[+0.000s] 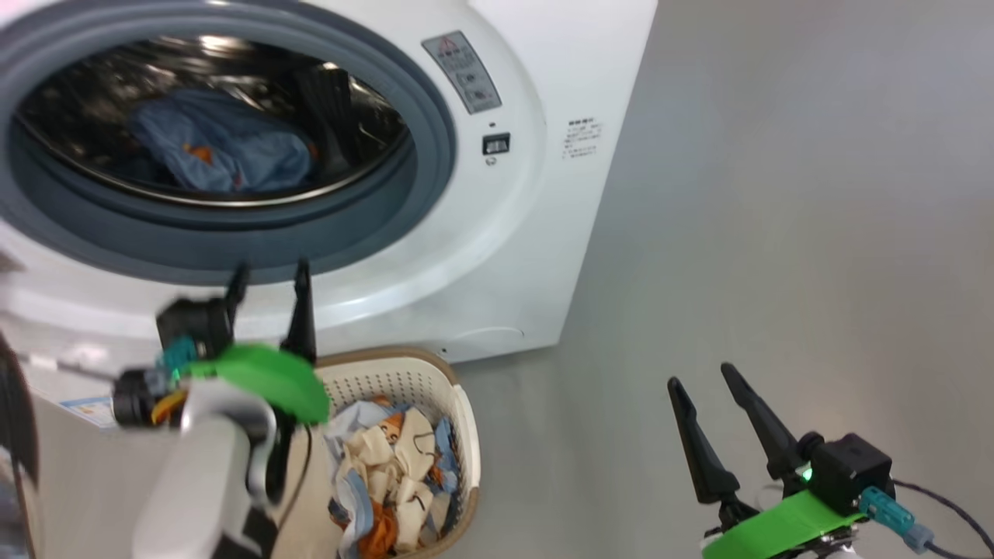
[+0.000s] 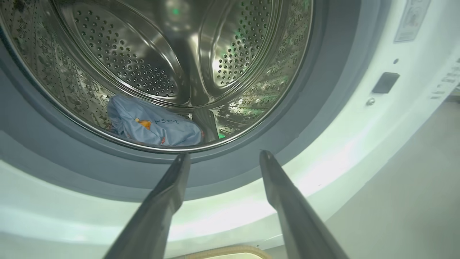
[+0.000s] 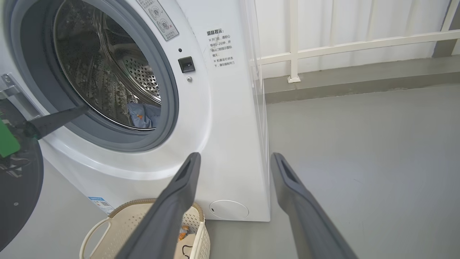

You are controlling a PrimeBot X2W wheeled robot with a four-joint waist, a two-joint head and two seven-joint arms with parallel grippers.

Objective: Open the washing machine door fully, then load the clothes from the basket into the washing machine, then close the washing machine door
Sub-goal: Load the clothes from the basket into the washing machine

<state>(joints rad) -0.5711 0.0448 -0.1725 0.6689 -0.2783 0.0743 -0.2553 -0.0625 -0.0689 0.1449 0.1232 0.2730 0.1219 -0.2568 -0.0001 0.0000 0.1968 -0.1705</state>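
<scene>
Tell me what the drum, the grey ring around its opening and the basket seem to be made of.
Drum: likely polished steel; mirror shine, punched holes. Grey ring: probably rubber; matte, no glare. Basket: seemingly cream plastic; smooth perforated wall, brown rim that looks woven, perhaps moulded.

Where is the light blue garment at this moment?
In the head view's upper left, the light blue garment lies low in the steel drum, just behind the grey gasket.

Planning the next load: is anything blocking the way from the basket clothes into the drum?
Nothing visible does. The washing machine door is swung aside, the drum mouth stands open above the basket of clothes, holding just one blue garment.
</scene>
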